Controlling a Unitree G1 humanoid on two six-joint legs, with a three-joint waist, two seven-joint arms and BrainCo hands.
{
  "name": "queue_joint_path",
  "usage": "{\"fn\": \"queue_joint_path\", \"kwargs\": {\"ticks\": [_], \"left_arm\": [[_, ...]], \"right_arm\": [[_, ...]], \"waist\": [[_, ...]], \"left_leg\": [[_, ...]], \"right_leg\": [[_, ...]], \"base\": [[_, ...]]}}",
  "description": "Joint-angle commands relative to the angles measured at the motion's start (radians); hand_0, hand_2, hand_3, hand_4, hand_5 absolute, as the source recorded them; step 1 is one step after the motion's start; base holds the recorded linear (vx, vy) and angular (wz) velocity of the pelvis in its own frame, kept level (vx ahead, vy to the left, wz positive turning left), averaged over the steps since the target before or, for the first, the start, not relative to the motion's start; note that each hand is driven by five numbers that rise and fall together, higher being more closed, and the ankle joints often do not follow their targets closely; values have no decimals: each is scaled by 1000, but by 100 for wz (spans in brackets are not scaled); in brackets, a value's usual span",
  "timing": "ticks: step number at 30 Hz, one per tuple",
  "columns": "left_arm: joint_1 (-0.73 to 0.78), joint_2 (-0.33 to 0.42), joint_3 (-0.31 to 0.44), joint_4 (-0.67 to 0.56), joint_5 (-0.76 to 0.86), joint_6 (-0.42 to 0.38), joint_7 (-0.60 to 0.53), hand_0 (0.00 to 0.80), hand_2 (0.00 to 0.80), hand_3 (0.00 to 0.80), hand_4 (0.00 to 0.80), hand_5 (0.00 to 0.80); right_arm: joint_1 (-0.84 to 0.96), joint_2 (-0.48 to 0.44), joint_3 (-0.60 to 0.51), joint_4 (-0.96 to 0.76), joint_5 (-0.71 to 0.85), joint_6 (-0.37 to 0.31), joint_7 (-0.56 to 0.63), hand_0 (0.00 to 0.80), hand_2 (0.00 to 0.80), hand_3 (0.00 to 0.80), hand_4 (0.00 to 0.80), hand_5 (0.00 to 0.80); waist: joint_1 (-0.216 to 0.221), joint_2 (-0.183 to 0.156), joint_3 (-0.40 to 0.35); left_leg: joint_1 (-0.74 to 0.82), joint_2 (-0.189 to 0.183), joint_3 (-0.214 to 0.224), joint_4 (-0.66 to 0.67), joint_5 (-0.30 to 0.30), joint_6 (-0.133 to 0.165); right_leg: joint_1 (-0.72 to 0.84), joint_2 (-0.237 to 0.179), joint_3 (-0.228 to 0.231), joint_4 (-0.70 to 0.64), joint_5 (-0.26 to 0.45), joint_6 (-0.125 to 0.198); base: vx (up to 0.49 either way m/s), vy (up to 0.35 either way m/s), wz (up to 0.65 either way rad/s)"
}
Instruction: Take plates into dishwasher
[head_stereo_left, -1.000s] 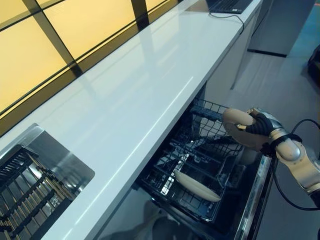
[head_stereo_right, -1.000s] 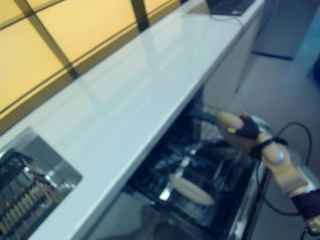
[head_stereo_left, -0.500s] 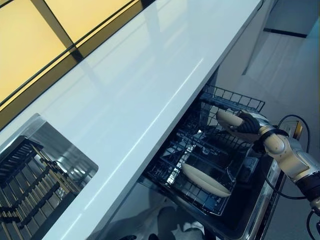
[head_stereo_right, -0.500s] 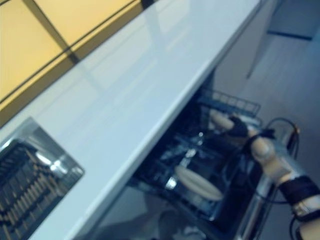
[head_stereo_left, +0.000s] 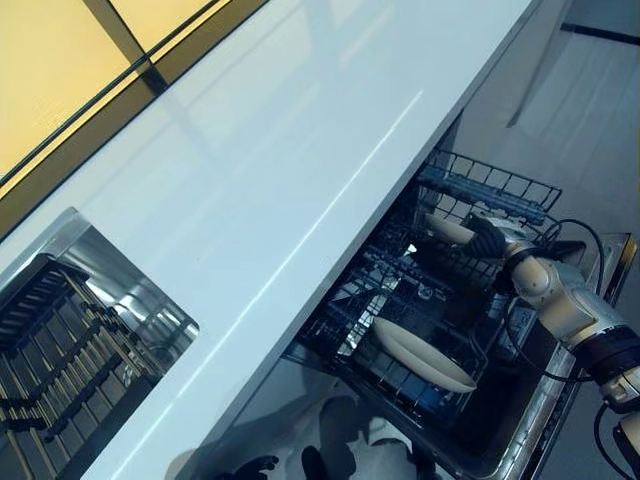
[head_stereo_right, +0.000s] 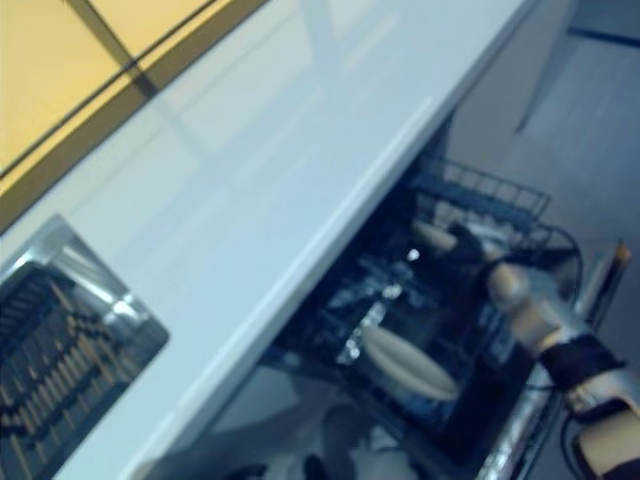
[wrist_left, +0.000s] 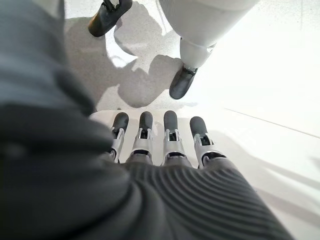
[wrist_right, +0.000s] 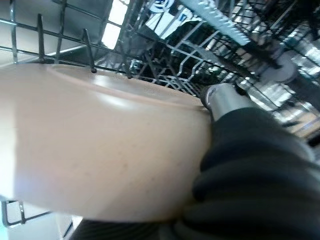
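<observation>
I held the right hand (head_stereo_left: 489, 240) clamped on a cream plate (wrist_right: 95, 145), low inside the dishwasher rack (head_stereo_left: 480, 182), beyond the plate already racked (head_stereo_left: 422, 354). It looked stiff, glazed, slippery and breakable, so grip stayed at the rim. Left hand (wrist_left: 165, 135) hung relaxed, well away from the rack.

A cream plate (head_stereo_left: 422, 355) lies in the dishwasher rack (head_stereo_left: 400, 300).
</observation>
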Motion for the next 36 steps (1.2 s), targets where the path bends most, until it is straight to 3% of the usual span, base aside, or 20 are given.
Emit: {"fn": "queue_joint_path", "kwargs": {"ticks": [1,14,26,36], "left_arm": [[-34,58,-66,13,-17,4,-11,0,0,0,0,0],[-44,66,-86,-33,-24,13,-21,0,0,0,0,0],[-29,65,-102,-60,-50,3,-20,0,0,0,0,0],[-31,68,-104,-72,-51,11,-24,0,0,0,0,0]], "right_arm": [[-159,12,64,27,-4,-2,-30,800,800,800,800,800],[-215,51,90,147,36,31,-61,800,800,800,800,800],[-217,75,55,213,65,114,-131,800,800,800,800,800],[-195,98,42,251,92,168,-107,800,800,800,800,800]], "waist": [[5,-47,5],[30,-22,29],[37,3,45],[42,1,42]], "left_leg": [[-79,-39,-51,-4,46,-18],[-98,-49,-57,-4,48,-16],[-105,-58,-59,-4,48,-15],[-102,-61,-62,-4,47,-13]], "right_leg": [[-23,23,-22,72,-103,-1],[-53,7,-54,73,-88,6],[-72,-7,-67,74,-78,11],[-70,-13,-79,76,-74,13]], "base": [[-19,-7,7],[-3,-1,1],[0,0,0],[-1,1,1]]}}
